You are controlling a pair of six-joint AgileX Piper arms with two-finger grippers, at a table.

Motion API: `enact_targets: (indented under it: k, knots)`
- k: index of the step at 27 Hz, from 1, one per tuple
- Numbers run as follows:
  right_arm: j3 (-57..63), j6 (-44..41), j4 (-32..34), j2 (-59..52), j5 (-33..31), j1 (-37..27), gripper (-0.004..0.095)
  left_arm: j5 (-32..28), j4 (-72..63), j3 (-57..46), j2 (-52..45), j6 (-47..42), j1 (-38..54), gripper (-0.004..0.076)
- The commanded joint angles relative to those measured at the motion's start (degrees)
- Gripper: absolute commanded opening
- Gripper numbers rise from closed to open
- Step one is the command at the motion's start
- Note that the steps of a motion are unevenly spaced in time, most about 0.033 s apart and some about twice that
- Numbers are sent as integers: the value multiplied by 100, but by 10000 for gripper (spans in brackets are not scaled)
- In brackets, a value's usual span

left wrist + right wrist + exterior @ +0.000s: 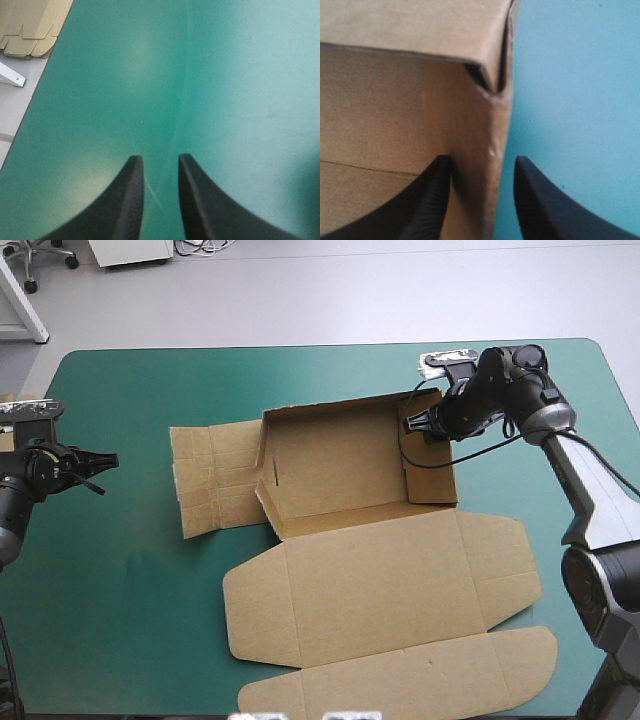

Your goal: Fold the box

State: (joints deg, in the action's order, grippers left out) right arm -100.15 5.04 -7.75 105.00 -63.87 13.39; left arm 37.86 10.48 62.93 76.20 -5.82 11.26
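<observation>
The brown box (340, 470) lies mid-table, half raised: its back and right walls stand up, its left flap (215, 480) lies flat, and its lid (380, 590) is spread flat toward the front edge. At the box's far right corner my right gripper (412, 424) is open astride the right wall. In the right wrist view the right gripper (480, 162) has one finger inside and one outside the wall (475, 125). By the table's left edge my left gripper (103, 472) is open over bare teal-green cover. In the left wrist view nothing sits between the left gripper's (158, 160) fingers.
A stack of more brown board (30, 30) lies just beyond the table's left edge. The lid's front flap (400, 680) reaches almost to the table's front edge. Bare cover (120, 590) stretches between the left gripper and the box.
</observation>
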Motion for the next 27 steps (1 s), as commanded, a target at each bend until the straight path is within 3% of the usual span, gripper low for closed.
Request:
enact_targets:
  k: [1,11,20,23,27]
  knots:
    - [-309,58,-44,-296,165,-24,541,-295,16,157,-163,5,16,174]
    - [-37,17,260,-1697,131,-24,540,-271,16,157,-163,27,16,173]
    - [2791,280,-456,-3591,1811,-12,541,-271,16,157,-163,22,16,173]
    - [3699,382,-593,-3732,2407,-12,544,-262,16,157,-163,22,16,173]
    - [4037,505,-593,-3470,3009,-12,577,-236,16,157,-163,22,16,173]
